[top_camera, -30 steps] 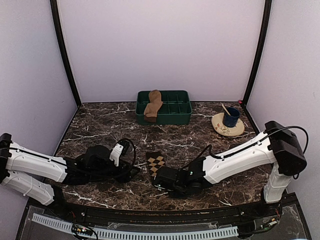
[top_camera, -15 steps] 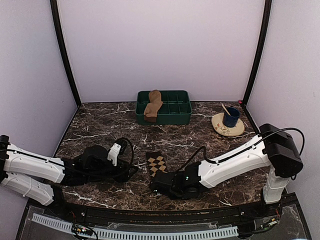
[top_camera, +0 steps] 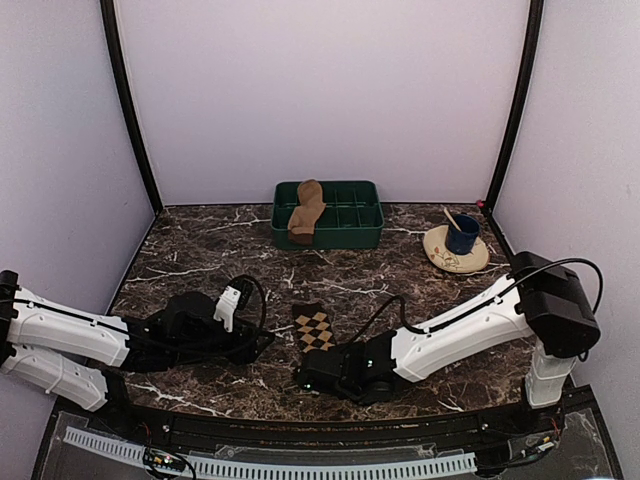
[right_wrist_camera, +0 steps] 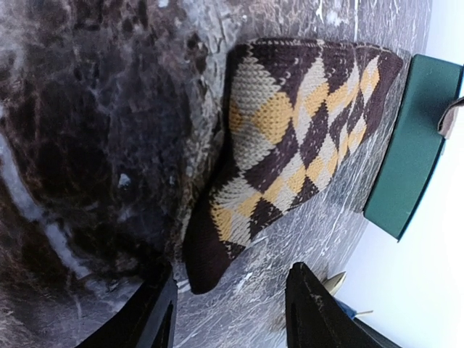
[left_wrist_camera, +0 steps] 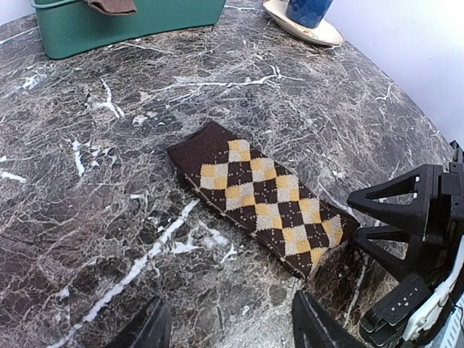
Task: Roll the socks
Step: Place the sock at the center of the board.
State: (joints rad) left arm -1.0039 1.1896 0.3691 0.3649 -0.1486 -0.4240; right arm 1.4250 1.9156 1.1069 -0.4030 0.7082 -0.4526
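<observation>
Table (top_camera: 200, 250): dark veined marble, with the argyle sock (top_camera: 314, 327) lying on it
Tray (top_camera: 345, 243): green, split into compartments, well behind the argyle sock
Saucer (top_camera: 447, 260): cream, behind and to the right of the argyle sock, carrying a blue cup (top_camera: 462, 233)
Tan sock (top_camera: 306, 212): draped over the tray's left side, well behind the argyle sock
Argyle sock: flat, stretched out, unrolled
Right gripper (right_wrist_camera: 228, 312): low at the argyle sock's near end, jaws about half open, tips just beside the fabric, gripping nothing
Left gripper (left_wrist_camera: 232, 330): near the argyle sock's left side, jaws spread wide over bare marble, empty
</observation>
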